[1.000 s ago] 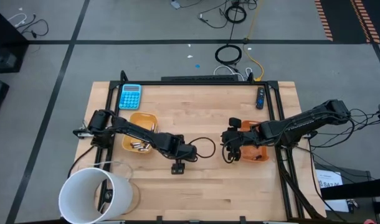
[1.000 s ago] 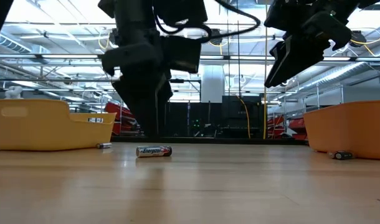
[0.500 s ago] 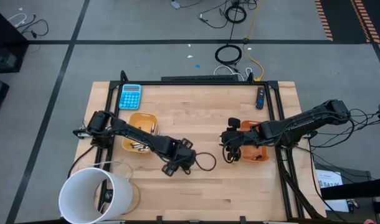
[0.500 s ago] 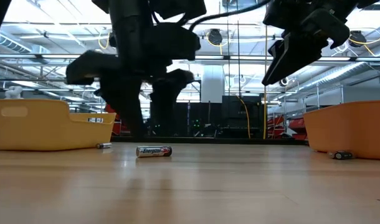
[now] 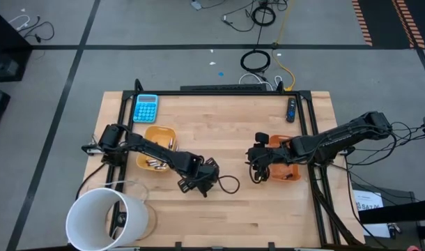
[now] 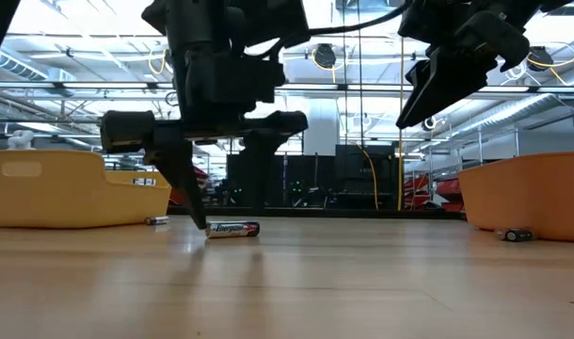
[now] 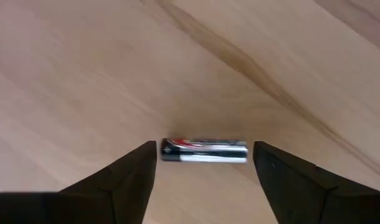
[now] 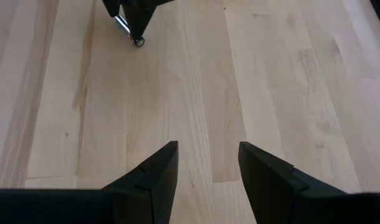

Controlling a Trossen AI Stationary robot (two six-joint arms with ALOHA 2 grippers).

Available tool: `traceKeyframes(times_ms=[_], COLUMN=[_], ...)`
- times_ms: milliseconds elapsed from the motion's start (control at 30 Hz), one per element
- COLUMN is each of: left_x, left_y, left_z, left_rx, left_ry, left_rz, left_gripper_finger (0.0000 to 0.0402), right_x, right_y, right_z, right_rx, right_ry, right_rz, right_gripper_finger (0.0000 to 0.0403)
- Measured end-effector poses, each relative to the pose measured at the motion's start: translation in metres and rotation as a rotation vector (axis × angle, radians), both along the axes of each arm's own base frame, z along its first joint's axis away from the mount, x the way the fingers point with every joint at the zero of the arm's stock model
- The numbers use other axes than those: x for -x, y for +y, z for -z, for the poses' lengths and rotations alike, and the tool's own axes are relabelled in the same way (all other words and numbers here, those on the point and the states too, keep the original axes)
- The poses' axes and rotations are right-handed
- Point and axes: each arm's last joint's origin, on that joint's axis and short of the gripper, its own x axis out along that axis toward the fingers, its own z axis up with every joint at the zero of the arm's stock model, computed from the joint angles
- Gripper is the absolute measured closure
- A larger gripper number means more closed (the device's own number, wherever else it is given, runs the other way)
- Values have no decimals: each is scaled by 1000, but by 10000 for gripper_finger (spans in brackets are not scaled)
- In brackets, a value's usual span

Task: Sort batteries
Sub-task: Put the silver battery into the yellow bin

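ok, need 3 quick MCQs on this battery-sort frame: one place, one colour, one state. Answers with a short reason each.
1. Where does the silvery battery lie relative to the left tool?
A. inside the left orange tray
B. on the bare wood, between the two fingers
C. under the calculator

2. What colour is the calculator at the table's back left?
A. blue
B. red
C. white

3. How does the left tool stand?
A. shut on the battery
B. shut and empty
C. open, fingers either side of the battery

Answers:
1. B: the left wrist view shows it flat on the wooden table with a dark finger off each end.
2. A: the high view shows a light blue body.
3. C: in the left wrist view both fingers stand apart from the battery, with wood showing in the gaps.
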Motion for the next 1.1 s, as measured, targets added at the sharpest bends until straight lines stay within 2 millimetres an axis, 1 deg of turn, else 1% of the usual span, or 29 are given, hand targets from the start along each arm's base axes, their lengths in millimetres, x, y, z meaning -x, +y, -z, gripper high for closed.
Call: traceKeyframes(times_ms=[100,200,300,433,533,800,1000,1100], left_x=[-4,-4,-3,-4,-5,-6,-5,-5], left_y=[-1,0,0,0,1,7,4,2], left_z=[1,5,10,13,13,14,14,14], left_rx=[-8,-17,-26,-27,-13,86,47,52], left_ry=[-39,-23,11,16,9,30,6,7], left_rz=[-5,-6,-6,-18,-68,-357,-368,-339], left_gripper_finger=[103,78,67,66,66,65,67,80], right_x=[0,0,0,-1,-1,-1,-2,-2], right_y=[1,1,1,1,1,1,1,1], right_z=[0,0,0,-1,-1,-1,-2,-2], right_rx=[-1,-2,-2,-2,-1,-1,1,3], right_ry=[-1,-8,-7,-9,-10,-13,-26,-28], right_rz=[-3,-3,-3,-3,-4,-6,-11,-14], right_gripper_finger=[243,243,243,243,243,243,243,243])
